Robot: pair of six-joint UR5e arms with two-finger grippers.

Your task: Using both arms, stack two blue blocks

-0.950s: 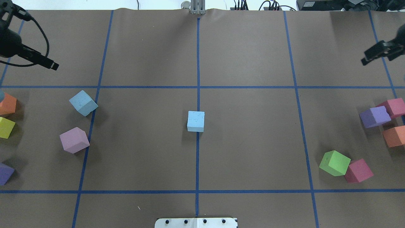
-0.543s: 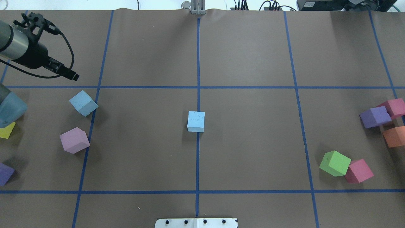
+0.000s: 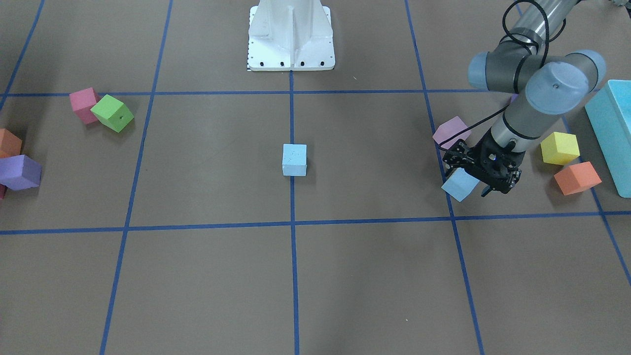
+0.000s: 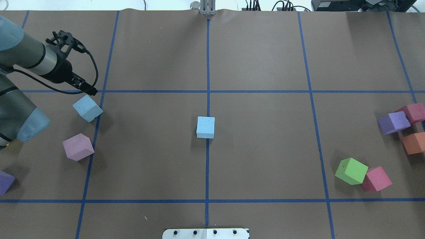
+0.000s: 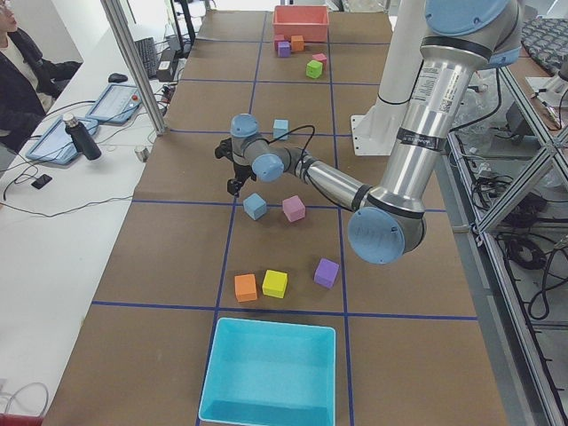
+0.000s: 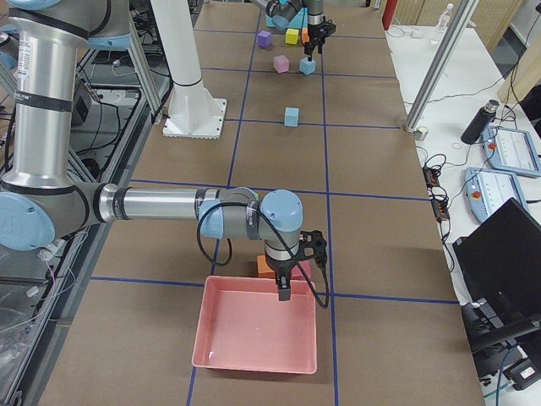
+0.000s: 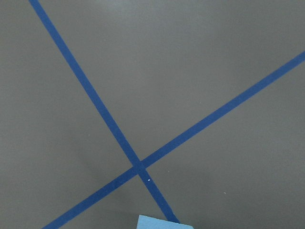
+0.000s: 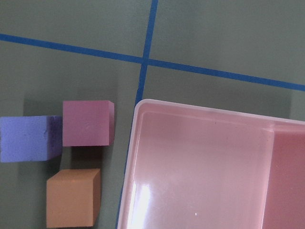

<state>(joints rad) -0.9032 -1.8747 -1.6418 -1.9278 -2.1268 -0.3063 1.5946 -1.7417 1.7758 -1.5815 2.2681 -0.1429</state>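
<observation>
One blue block [image 4: 205,126] sits on the centre tape line, also in the front view [image 3: 295,159]. The other blue block [image 4: 87,108] lies at the left, turned at an angle, and shows in the front view [image 3: 460,185] and at the bottom edge of the left wrist view [image 7: 164,222]. My left gripper [image 4: 92,90] hovers just beyond this block, over a tape crossing, and appears beside it in the front view [image 3: 488,190]. Its jaws stand wide open. My right gripper [image 6: 284,294] hangs over a pink bin [image 6: 258,334], seen only in the right side view.
A lilac cube [image 4: 78,146] lies close to the left blue block. Yellow [image 3: 559,148] and orange [image 3: 577,178] cubes and a turquoise bin [image 3: 613,133] are on the left arm's side. Green [image 4: 351,171], pink, purple and orange cubes lie at the right.
My left arm has swung in from the left edge to just beyond the left blue block. My right gripper has left the overhead view. The blocks have not moved.
</observation>
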